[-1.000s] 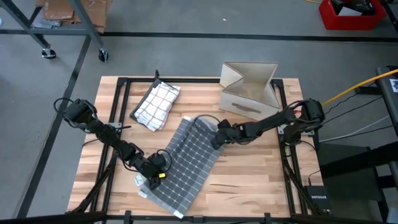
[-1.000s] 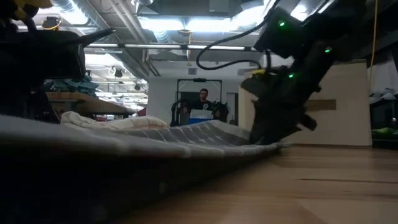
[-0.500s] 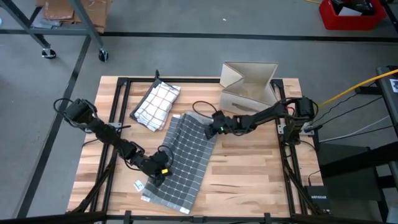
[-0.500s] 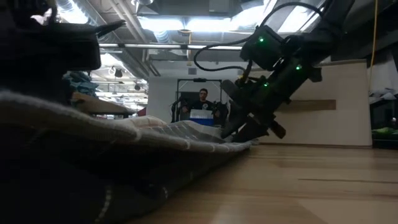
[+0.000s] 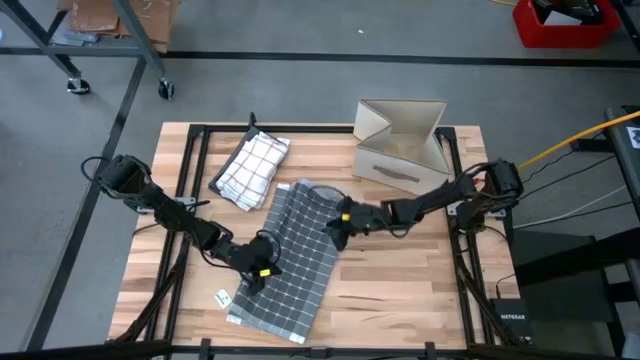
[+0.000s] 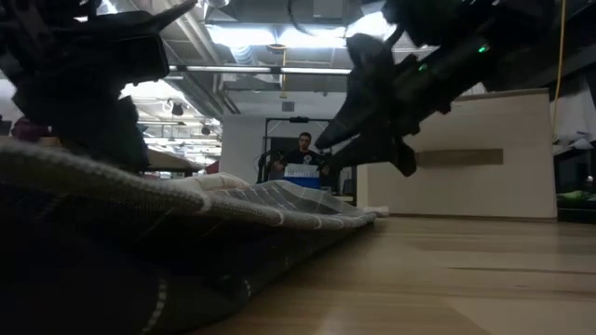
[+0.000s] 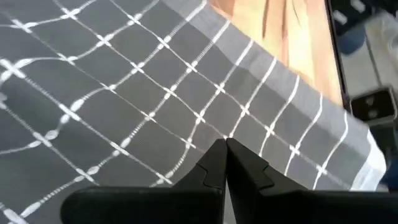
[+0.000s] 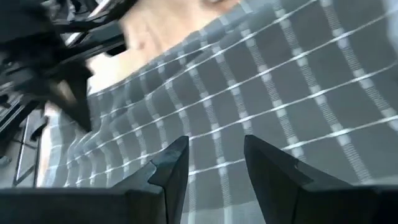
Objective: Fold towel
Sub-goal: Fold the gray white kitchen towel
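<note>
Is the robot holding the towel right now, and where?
The left gripper is shut on the grey towel at its left edge. The right gripper is open above the towel's right side, holding nothing.

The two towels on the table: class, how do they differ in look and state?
The grey towel is dark with thin white grid lines; the white towel is pale with dark checks. The grey towel lies spread out, rumpled at its far end, while the white towel lies neatly folded. Both rest on the wooden table.
</note>
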